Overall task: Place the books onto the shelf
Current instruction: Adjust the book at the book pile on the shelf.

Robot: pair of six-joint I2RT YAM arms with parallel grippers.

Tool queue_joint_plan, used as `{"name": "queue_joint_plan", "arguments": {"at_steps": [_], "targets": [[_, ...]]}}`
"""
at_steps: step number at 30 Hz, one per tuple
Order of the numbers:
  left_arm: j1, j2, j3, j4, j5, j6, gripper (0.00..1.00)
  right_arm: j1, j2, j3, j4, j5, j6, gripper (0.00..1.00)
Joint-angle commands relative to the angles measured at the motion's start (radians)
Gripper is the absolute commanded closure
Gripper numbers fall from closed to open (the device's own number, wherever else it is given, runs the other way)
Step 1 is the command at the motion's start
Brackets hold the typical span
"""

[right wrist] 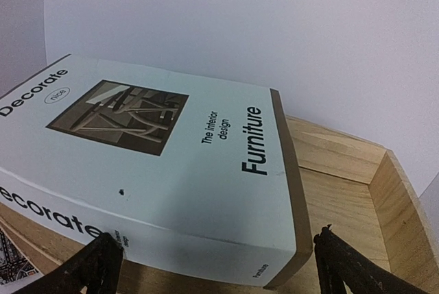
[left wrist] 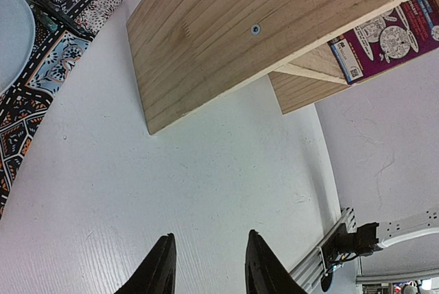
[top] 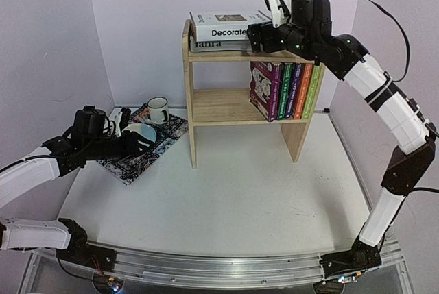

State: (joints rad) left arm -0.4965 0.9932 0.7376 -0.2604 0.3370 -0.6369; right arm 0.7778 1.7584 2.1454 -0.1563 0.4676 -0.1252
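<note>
At 9 o'clock the left gripper (left wrist: 209, 253) hangs over the white table (top: 240, 191) with its jaws partly apart and nothing between them. Next to it are the patterned placemat (top: 147, 147) with a pale plate (left wrist: 10, 33) and a mug (top: 158, 109). We see no book on any of these.

At 12 o'clock stands the pine shelf (top: 219, 105). The white Decorate book (top: 230, 25) lies flat on its top tier, on top of the grey-white ianra book (top: 209, 45). On the lower tier, at its 3 o'clock end, the cartoon-covered paperbacks (top: 288, 90) stand upright, spines out. We count five.

At 1 o'clock the right gripper (top: 255, 33) sits at the right end of the Decorate book, jaws spread wide, with the book's corner between the fingers. It isn't clamped on anything.

We judge the task as good as done: every book we can find is on the shelf. All that looks left is for the right arm to straighten the Decorate book, then back off.

- **Ianra book:** Decorate covers most of it, so only an edge shows.
- **Paperbacks:** the spine text is too small to read.
- **Right fingers:** we can't tell whether they touch the book.
- **Left wrist view:** it cuts the shelf off, showing only a side panel and one purple cover.
- **Table:** the part behind the shelf is hidden.
</note>
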Motion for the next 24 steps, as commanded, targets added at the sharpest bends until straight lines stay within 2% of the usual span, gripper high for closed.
{"name": "queue_joint_plan", "arguments": {"at_steps": [1, 24], "targets": [[0.002, 0.0, 0.005, 0.044, 0.005, -0.006, 0.64, -0.013, 0.029, 0.059, 0.025, -0.036, 0.041, 0.02], [0.002, 0.0, -0.008, 0.05, 0.002, -0.002, 0.64, -0.033, 0.141, 0.181, 0.021, -0.08, 0.075, 0.02]]}}
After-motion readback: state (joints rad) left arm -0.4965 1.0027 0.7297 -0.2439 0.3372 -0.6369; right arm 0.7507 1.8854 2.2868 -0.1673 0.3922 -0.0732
